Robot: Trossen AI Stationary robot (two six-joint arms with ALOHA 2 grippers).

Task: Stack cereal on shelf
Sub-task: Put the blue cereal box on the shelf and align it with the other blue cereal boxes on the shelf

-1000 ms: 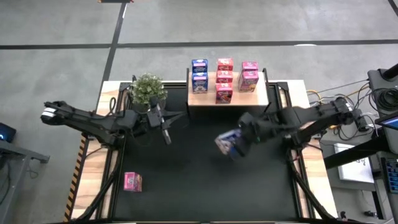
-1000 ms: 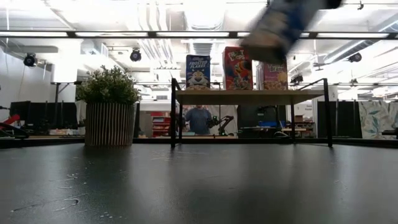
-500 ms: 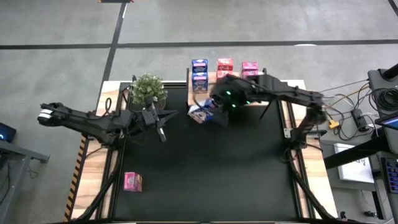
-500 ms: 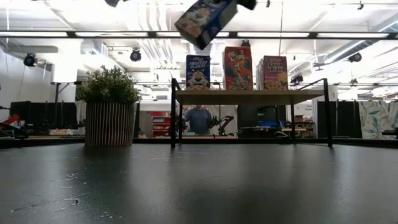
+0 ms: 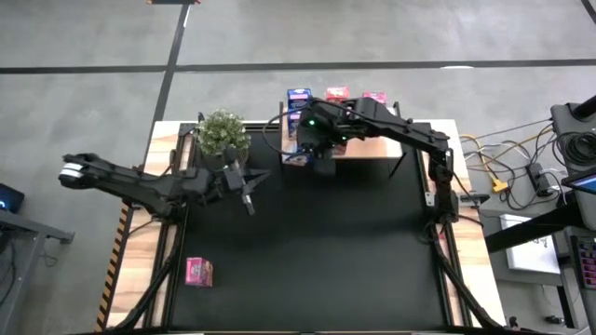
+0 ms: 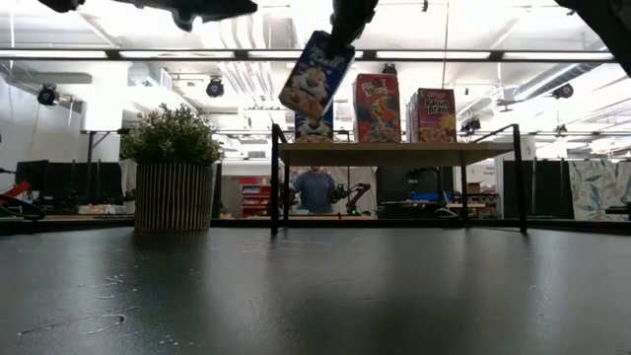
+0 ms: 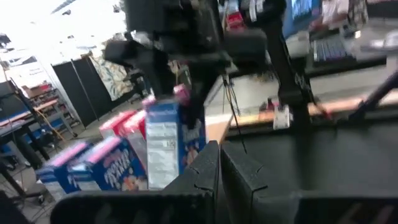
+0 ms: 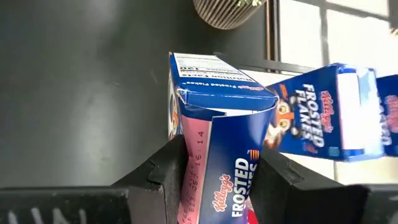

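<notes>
Blue cardboard cereal box (image 8: 217, 162), rectangular, in right claw (image 8: 217, 171).

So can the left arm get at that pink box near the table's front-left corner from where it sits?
Probably yes. The pink box lies alone on the black mat, nothing around it. The left tool hovers by the plant, holding nothing, and only bare tabletop lies between.

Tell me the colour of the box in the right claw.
Blue cereal box, with a pink side panel; the right wrist view shows it best.
</notes>
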